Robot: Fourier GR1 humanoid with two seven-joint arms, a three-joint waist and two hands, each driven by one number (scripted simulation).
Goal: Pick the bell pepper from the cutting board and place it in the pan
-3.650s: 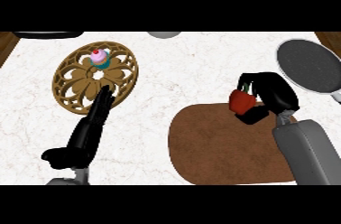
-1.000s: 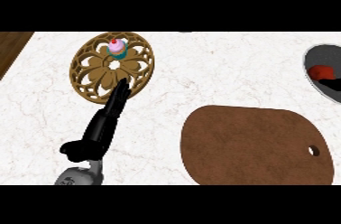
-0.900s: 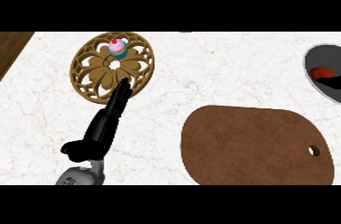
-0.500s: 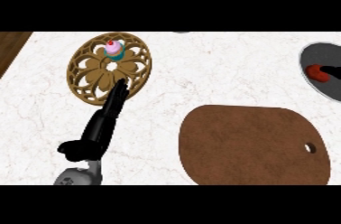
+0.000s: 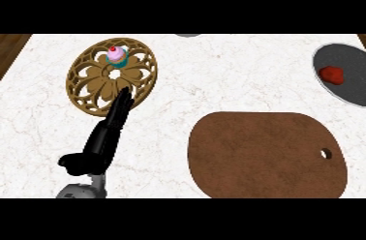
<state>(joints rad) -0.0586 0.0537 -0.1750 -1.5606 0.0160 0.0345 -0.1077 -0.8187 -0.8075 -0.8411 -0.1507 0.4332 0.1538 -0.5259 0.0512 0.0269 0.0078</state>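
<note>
- The robot's left hand (image 5: 107,137) is nearest, coming up from the bottom edge on its grey arm. Its fingers (image 5: 120,101) are straight and close together, and they hold nothing.
- The right hand does not show at all.
- The brown cutting board (image 5: 265,154) lies on the white table (image 5: 214,79), off to the right of the fingers and a bit nearer than their tips. It has a small hole near its right side. There is nothing on it.
- The tips of the fingers lie over the near rim of a round wooden plate (image 5: 97,84) full of cut-out holes. It is hard to tell if they touch it.
- A little cupcake (image 5: 116,55) with pink icing sits on the far part of that plate, just past the fingers.
- The red bell pepper (image 5: 331,74) is far to the right of the fingers, well apart from them. It sits inside the dark pan (image 5: 350,91) at the right edge, so the job looks done.
- The bell pepper is likely light, with smooth, slippery skin. It is hollow, so a hard squeeze could dent it. The best place to hold it would be round its fat middle, fingers on one side and thumb on the other.
- A small grey thing (image 5: 187,35) peeks in at the far edge, too little of it to name.
</note>
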